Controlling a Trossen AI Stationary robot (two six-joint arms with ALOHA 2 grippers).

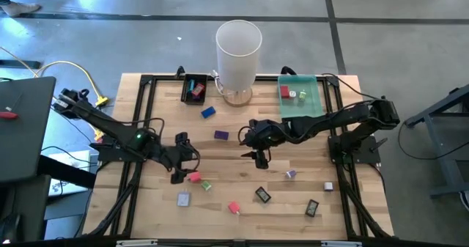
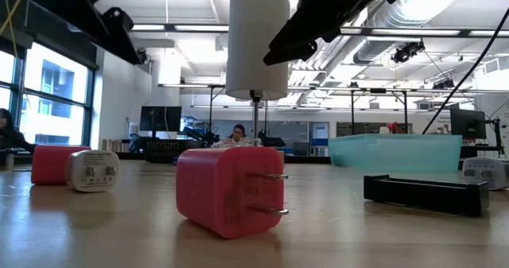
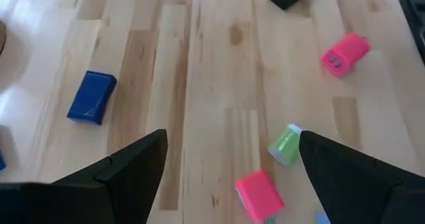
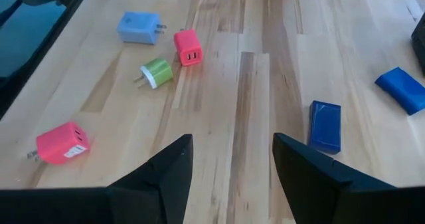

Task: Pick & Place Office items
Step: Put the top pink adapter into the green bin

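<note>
Nearest the low camera, a pink plug (image 2: 227, 190) is lying on the table, prongs sideways. Your left gripper (image 1: 181, 166) is hovering spread wide and empty, with another pink plug (image 3: 260, 194) lying just ahead between its fingers; the right gripper (image 1: 261, 146), half-parted and empty, is waiting mid-table.

You have the cylinder (image 1: 238, 50) standing between two trays (image 1: 193, 88) (image 1: 300, 104), with chargers (image 1: 194, 177) scattered on the table (image 1: 242, 181) before it.
</note>
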